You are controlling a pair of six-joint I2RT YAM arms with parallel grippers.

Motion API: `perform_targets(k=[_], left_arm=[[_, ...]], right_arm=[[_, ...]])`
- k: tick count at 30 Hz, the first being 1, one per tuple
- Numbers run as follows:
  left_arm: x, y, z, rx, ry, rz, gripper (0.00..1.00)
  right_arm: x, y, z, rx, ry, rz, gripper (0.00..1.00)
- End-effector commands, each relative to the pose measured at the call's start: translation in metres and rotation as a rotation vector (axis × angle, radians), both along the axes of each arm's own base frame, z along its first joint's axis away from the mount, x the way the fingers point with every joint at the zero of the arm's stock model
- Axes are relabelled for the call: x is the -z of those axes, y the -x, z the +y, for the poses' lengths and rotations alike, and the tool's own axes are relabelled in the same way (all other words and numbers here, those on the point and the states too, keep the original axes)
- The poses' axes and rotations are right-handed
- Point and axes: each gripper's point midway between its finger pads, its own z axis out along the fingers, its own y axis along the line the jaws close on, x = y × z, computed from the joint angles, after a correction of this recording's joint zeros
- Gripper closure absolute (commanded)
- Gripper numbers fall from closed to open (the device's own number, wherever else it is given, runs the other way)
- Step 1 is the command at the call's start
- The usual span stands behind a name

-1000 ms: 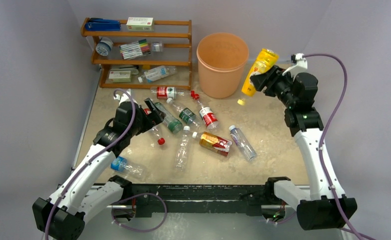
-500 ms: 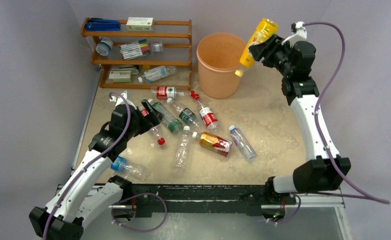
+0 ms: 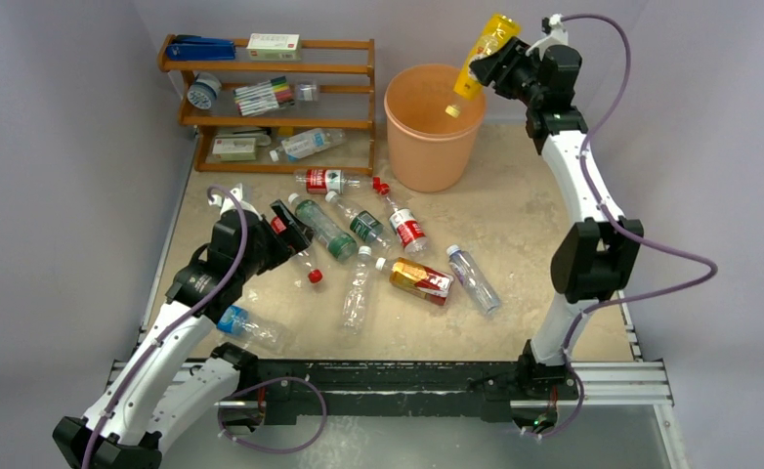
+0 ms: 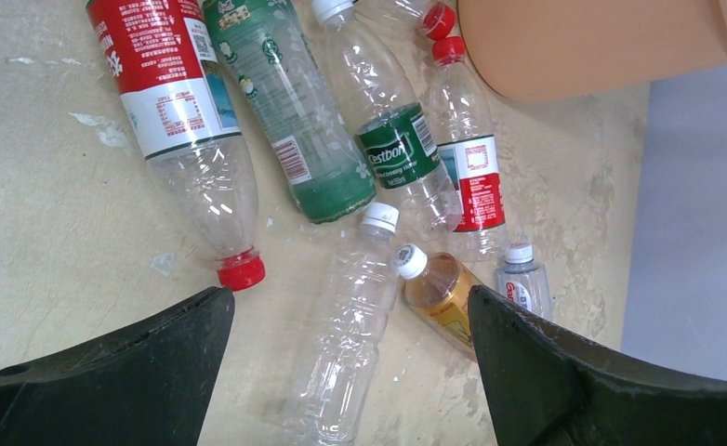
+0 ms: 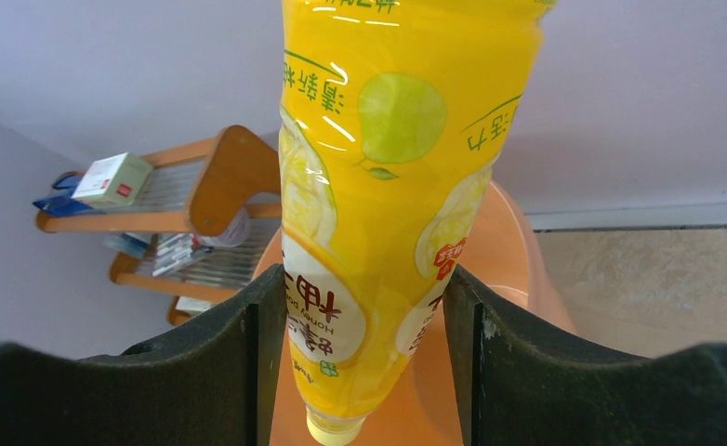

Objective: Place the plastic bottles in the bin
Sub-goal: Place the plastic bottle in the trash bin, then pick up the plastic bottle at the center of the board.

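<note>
Swung across in the last second, my right arm [image 3: 578, 176] has carried the yellow bottle [image 3: 468, 76] from beside the bin [image 3: 435, 161] to a spot above its open mouth, cap pointing down.

Nearest my side, a blue-labelled bottle [image 3: 246, 327] lies alone by the left arm [image 3: 178, 322]. Just beyond it, the left gripper [image 4: 346, 311] hangs spread wide and empty over the scatter of bottles [image 3: 366, 225] on the table [image 3: 534, 225], having barely shifted. About ten bottles lie there on their sides. One more rests on the bottom tier of the wooden rack [image 3: 344, 44] at the back left.

Farthest off, the right gripper [image 5: 358, 288] is clamped on the yellow bottle, a finger pressed to each flank, with the bottle tilted neck-down over the right half of the bin.

My reading is that the carry is all but done and only the release remains. Letting go here should drop the bottle inside, though its upper end leans out toward the rim, so I would watch for a clip on the edge. From above I can make out no bottle in the bin yet, so nearly the whole job lies ahead.
</note>
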Motion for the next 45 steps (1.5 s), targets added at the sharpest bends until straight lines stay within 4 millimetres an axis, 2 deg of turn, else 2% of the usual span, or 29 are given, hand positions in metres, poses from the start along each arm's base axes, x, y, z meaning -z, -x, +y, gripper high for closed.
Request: perform_targets(k=[1, 7, 11, 14, 20, 22, 25, 26, 30, 38, 45], left_arm=[[-0.022, -0.002, 0.001, -0.014, 0.018, -0.052, 0.03], [-0.023, -0.002, 0.002, -0.021, 0.020, -0.054, 0.03], [-0.022, -0.002, 0.002, -0.020, 0.019, -0.052, 0.03], [-0.021, -0.001, 0.002, -0.020, 0.015, -0.049, 0.03], [-0.020, -0.001, 0.003, -0.024, 0.011, -0.049, 0.03], [-0.020, -0.001, 0.003, -0.021, 0.010, -0.048, 0.03], [-0.017, -0.001, 0.003, -0.019, 0.005, -0.044, 0.03], [-0.016, 0.000, 0.003, -0.016, 0.004, -0.043, 0.03], [-0.009, 0.002, 0.001, 0.001, -0.006, -0.017, 0.03], [-0.015, 0.008, 0.006, -0.015, 0.012, -0.054, 0.03], [-0.023, 0.013, 0.001, 0.007, 0.074, -0.108, 0.03]], right_arm=[[-0.036, -0.008, 0.014, -0.046, -0.016, -0.093, 0.57], [-0.023, -0.017, 0.028, -0.050, 0.017, -0.068, 0.51], [-0.014, -0.019, 0.040, -0.054, 0.050, -0.041, 0.32], [-0.011, -0.013, 0.041, -0.042, 0.062, -0.032, 0.19], [-0.014, 0.007, 0.037, -0.027, 0.084, -0.032, 0.13], [-0.017, 0.020, 0.034, -0.026, 0.100, -0.042, 0.13], [-0.008, 0.046, 0.031, -0.032, 0.118, -0.027, 0.11], [-0.014, 0.061, 0.029, -0.033, 0.124, -0.041, 0.11], [-0.002, 0.104, 0.022, -0.036, 0.154, -0.025, 0.07], [0.035, 0.176, 0.012, -0.070, 0.223, 0.051, 0.05], [0.076, 0.228, 0.022, -0.174, 0.188, 0.122, 0.00]])
